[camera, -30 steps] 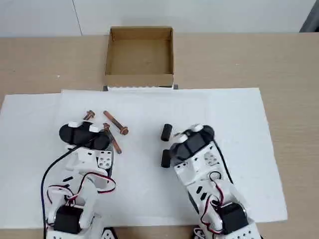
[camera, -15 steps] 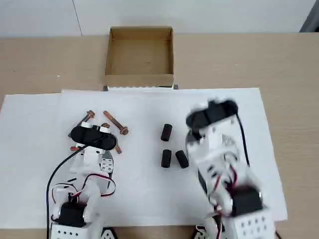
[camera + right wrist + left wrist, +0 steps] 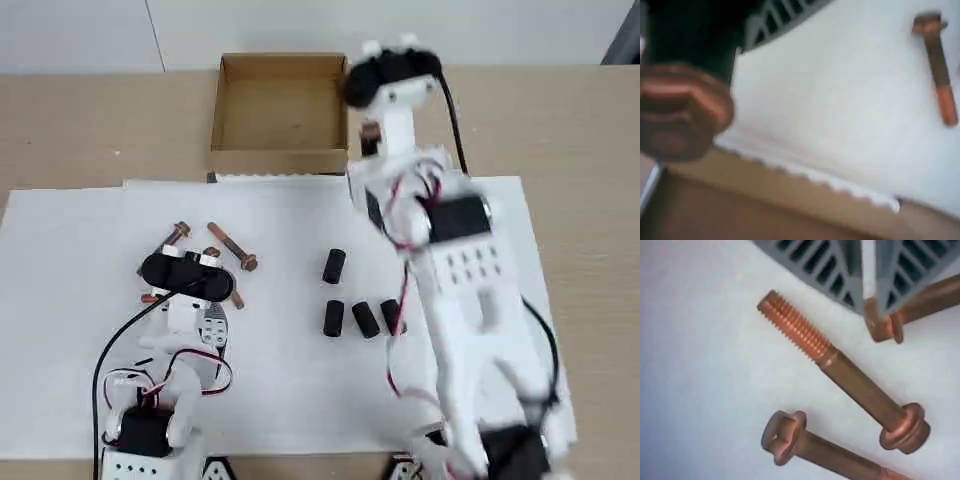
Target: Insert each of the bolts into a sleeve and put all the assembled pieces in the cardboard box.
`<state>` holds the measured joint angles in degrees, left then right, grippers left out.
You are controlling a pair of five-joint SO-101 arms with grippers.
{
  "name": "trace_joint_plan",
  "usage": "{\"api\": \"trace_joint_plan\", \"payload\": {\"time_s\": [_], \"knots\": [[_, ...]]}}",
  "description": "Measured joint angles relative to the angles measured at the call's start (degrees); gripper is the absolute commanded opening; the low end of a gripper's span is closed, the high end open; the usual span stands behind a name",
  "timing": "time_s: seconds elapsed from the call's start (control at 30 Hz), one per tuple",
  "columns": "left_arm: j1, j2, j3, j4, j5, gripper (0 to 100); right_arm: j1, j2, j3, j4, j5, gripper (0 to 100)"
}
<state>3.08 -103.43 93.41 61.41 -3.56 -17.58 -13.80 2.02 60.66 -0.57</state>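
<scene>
The right gripper point(image 3: 371, 135) is clenched on a sleeved bolt point(image 3: 682, 112) — just beside the right wall of the cardboard box point(image 3: 280, 160). The left gripper point(image 3: 869, 307) hangs over loose bolts point(image 3: 840, 372) on the paper point(image 3: 60, 300) — its grip I cannot tell. Spare sleeves point(image 3: 334, 266) lie between the arms.

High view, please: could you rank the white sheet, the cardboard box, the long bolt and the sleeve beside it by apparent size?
1. white sheet
2. cardboard box
3. long bolt
4. sleeve, shorter but thicker
All lie on the table, so nearness hardly matters.
</scene>
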Motion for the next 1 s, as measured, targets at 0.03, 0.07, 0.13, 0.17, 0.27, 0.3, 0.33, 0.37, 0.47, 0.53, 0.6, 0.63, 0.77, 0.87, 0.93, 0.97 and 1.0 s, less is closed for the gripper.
{"api": "trace_joint_plan", "payload": {"time_s": [0.03,0.07,0.13,0.17,0.27,0.3,0.33,0.37,0.47,0.53,0.6,0.63,0.77,0.87,0.93,0.97,1.0], "knots": [[0.0,0.0,0.0,0.0,0.0,1,0.0,2.9,-2.8,-0.6,1.1,0.4],[0.0,0.0,0.0,0.0,0.0,1,0.1,5.8,-5.2,-1.4,2.7,0.4],[0.0,0.0,0.0,0.0,0.0,1,0.1,11.1,-9.6,-3.9,6.2,0.4],[0.0,0.0,0.0,0.0,0.0,1,0.1,13.5,-11.4,-5.1,8.2,0.4],[0.0,0.0,0.0,0.0,0.0,1,0.0,19.8,-16.4,-8.9,14.5,0.4],[0.0,0.0,0.0,0.0,0.0,1,0.0,21.6,-17.6,-10.3,16.7,0.4],[0.0,0.0,0.0,0.0,0.0,1,-0.1,23.3,-18.5,-11.5,18.9,0.4],[0.0,0.0,0.0,0.0,0.0,1,-0.4,24.8,-19.3,-12.7,21.2,0.4],[0.0,0.0,0.0,0.0,0.0,1,-1.6,28.7,-20.5,-15.8,27.7,0.4],[0.0,0.0,0.0,0.0,0.0,1,-2.5,30.9,-20.7,-18.3,31.9,0.4],[0.0,0.0,0.0,0.0,0.0,1,-3.0,33.6,-20.7,-21.4,35.8,0.4],[0.0,0.0,0.0,0.0,0.0,1,-3.0,35.1,-20.7,-23.1,37.4,0.5],[0.0,0.0,0.0,0.0,0.0,1,-2.5,40.5,-20.7,-30.1,40.4,0.8],[0.0,0.0,0.0,0.0,0.0,1,-2.8,43.8,-20.7,-33.2,40.9,1.8],[0.0,0.0,0.0,0.0,0.0,1,-2.9,45.5,-20.7,-33.9,40.9,6.4],[0.0,0.0,0.0,0.0,0.0,1,-2.9,46.1,-20.7,-34.1,40.9,9.3],[0.0,0.0,0.0,0.0,0.0,1,-2.8,46.5,-20.7,-34.2,40.9,11.7]]}}
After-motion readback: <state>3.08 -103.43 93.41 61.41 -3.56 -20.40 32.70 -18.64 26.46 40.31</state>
